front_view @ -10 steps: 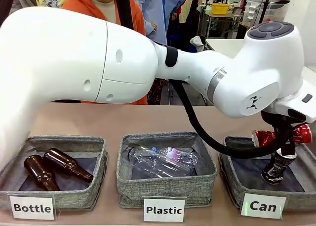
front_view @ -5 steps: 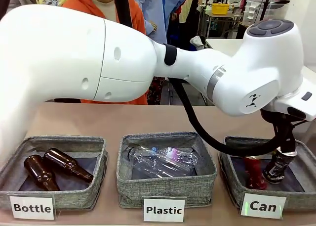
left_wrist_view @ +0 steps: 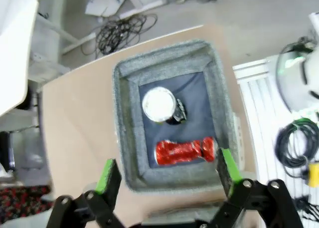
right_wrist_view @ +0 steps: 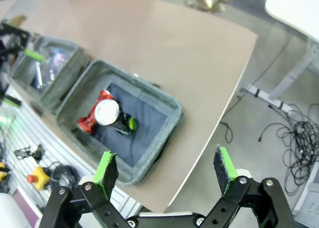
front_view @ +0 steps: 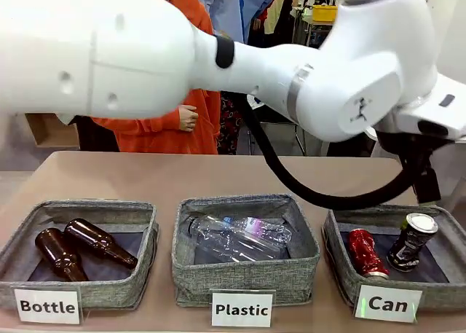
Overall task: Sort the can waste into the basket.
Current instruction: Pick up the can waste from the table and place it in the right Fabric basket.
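While the left arm spans the front view, the crushed red can (front_view: 363,252) and the dark can (front_view: 411,240) both rest inside the basket (front_view: 337,266) carded "Can"; sorting looks complete. From the left wrist, the left gripper (left_wrist_view: 167,170) hangs above them, jaws wide and empty. From the right wrist, the right gripper (right_wrist_view: 165,171) hovers beyond the bench (right_wrist_view: 164,48) edge, jaws spread, holding nothing.

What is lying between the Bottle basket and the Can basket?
In the front view, the Plastic basket with clear plastic bottles sits between the Bottle basket and the Can basket.
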You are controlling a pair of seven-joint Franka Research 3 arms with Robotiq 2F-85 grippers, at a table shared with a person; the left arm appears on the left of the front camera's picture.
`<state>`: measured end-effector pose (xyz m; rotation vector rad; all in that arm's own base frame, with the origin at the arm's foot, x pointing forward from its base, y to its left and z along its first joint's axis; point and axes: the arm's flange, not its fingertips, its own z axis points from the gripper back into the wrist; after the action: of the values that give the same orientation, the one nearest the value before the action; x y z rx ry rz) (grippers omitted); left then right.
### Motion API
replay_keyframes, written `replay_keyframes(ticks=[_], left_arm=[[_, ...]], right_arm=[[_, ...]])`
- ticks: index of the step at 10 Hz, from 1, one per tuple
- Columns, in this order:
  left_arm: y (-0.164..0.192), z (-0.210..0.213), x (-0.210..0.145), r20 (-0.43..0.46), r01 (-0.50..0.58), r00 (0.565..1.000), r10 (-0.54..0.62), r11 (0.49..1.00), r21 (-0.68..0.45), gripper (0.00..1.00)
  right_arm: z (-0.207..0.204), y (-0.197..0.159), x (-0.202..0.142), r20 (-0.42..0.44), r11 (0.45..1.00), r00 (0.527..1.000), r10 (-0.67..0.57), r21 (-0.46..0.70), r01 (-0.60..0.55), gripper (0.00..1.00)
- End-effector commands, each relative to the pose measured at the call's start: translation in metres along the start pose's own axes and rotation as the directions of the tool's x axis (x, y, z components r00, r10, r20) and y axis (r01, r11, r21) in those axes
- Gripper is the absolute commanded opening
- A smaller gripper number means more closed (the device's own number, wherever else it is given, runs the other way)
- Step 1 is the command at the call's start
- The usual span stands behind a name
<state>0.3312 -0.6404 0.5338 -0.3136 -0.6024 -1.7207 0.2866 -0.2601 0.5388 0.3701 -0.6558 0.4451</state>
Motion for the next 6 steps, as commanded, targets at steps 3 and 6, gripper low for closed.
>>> replay_keyframes(ticks=[3,6], left_arm=[[-0.002,0.129,-0.136,0.017,-0.194,0.980,0.200,0.963,-0.185,1.00],[-0.003,0.190,-0.264,0.086,-0.502,0.847,0.525,0.843,-0.194,1.00]], right_arm=[[-0.045,0.008,0.053,0.012,0.985,0.997,0.080,0.155,-0.080,1.00],[-0.145,0.056,0.127,-0.040,0.910,0.993,0.107,0.406,-0.082,1.00]])
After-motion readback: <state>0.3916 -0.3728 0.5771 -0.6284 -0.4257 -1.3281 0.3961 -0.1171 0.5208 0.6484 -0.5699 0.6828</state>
